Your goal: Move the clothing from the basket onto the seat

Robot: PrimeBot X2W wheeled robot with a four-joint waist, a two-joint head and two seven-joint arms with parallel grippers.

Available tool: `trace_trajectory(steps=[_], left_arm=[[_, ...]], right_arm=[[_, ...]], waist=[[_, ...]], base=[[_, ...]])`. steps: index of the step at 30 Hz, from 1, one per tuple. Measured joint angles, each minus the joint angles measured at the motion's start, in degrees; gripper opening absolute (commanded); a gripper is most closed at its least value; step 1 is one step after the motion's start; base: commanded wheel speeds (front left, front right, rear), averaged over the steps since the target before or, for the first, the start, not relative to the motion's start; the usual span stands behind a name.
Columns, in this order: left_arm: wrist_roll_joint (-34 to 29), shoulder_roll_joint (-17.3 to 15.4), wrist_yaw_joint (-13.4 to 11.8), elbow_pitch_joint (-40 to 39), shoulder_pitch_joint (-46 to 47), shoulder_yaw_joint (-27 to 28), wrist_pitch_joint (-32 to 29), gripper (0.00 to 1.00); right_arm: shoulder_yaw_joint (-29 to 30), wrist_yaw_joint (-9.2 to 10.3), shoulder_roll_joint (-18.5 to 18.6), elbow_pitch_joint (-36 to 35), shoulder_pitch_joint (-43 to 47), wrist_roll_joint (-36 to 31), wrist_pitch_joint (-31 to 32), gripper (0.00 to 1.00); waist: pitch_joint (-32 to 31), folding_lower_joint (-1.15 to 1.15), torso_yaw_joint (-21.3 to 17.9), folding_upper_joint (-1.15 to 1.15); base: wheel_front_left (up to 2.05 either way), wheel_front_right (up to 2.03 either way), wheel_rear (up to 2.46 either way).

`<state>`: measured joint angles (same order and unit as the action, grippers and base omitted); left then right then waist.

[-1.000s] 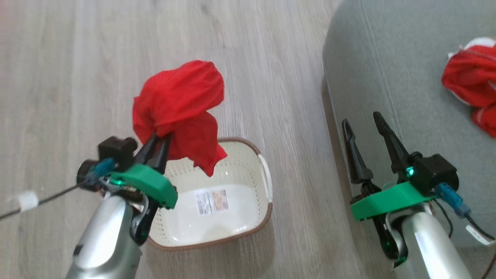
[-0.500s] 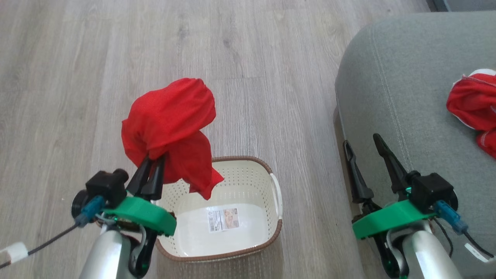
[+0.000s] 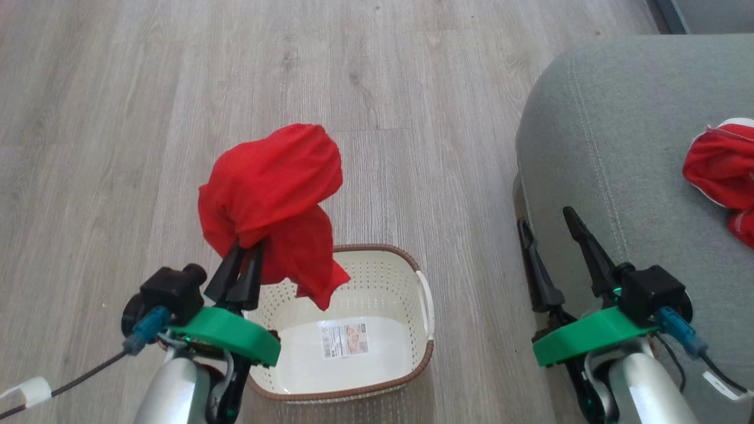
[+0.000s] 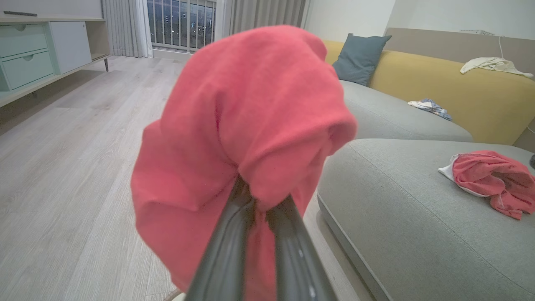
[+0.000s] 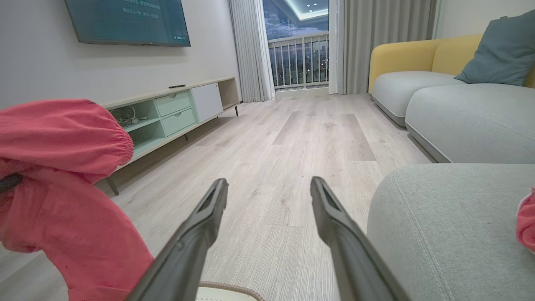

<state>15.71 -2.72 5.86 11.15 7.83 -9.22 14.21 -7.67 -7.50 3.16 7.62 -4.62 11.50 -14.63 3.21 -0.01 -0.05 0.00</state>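
On a pale wood floor point(image 3: 118, 118), red clothing point(image 3: 274, 188) hangs mid-frame over the cream basket point(image 3: 383, 277), pinched in the left tool point(image 3: 247, 259). The right tool point(image 3: 545, 216) (fingers spread wide) hovers lower right beside the grey-green seat point(image 3: 618, 147), where another red garment point(image 3: 721, 171) lies.

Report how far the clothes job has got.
Done: one red garment lies on the seat. In hand: the left pincer is shut on a second garment above the basket. Left: carry it onto the seat and release; the basket looks empty.
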Motion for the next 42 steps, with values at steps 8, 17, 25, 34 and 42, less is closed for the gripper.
trace_trajectory(steps=[8,17,25,34,42], left_arm=[[-0.19,0.0,1.08,0.12,0.37,-3.75,0.0,0.0],[2.2,-2.98,1.56,0.03,3.76,-15.95,0.0,0.0],[6.23,-6.84,1.56,-1.83,6.48,-23.66,0.0,0.0],[9.84,-9.83,1.56,-3.77,9.11,-30.72,0.0,0.0],[11.65,-10.71,1.56,-4.72,9.9,-33.77,0.0,0.0]], right_arm=[[-5.77,0.0,1.41,0.07,-0.74,0.43,0.0,1.0],[-15.85,0.0,5.61,2.36,-5.67,2.21,0.0,1.0],[-23.82,0.0,9.07,7.9,-10.83,4.23,0.0,1.0],[-33.82,0.0,11.67,14.39,-16.78,8.28,0.0,1.0],[-40.41,0.0,11.91,18.45,-20.87,11.23,0.0,1.0]], waist=[[0.66,0.0,0.18,0.0],[1.72,0.01,0.32,0.0],[2.65,0.01,0.76,0.0],[2.92,0.01,1.51,0.0],[2.7,0.01,2.13,0.0]], base=[[0.0,0.0,0.0],[0.0,0.0,0.0],[0.0,0.0,0.0],[0.0,0.0,0.0],[0.0,0.0,0.0]])
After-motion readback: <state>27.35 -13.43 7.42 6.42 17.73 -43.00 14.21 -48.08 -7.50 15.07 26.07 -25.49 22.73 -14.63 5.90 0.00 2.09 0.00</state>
